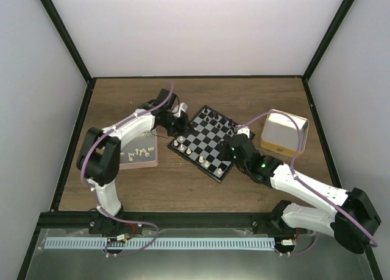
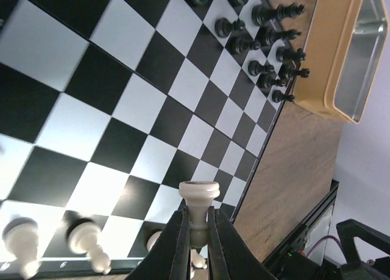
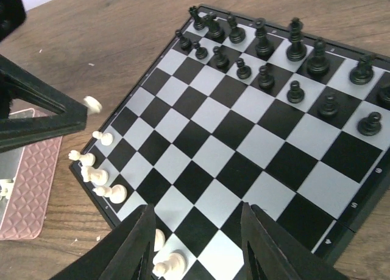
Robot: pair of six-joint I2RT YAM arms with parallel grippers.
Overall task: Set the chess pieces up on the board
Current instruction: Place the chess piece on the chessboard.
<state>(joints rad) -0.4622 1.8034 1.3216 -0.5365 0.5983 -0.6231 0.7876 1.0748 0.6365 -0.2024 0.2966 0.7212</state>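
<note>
While my left gripper (image 2: 196, 225) pinches white piece (image 2: 198, 193) at edge of board (image 2: 152, 103), right gripper (image 3: 198, 237) hangs wide, empty; left wrist view shows tan box (image 2: 332, 49), right wrist pink tray (image 3: 27, 195).

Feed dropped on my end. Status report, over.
Left gripper shut on white chess piece, above board. Right gripper open, empty. Other white pieces stand close by at board edge.

I have the left arm (image 1: 131, 129) extended forward, left end effector (image 2: 196, 216) clamped on a white chess piece (image 2: 198, 192); right arm (image 1: 304, 185) angled leftward, right end effector (image 3: 198, 210) parted.
</note>
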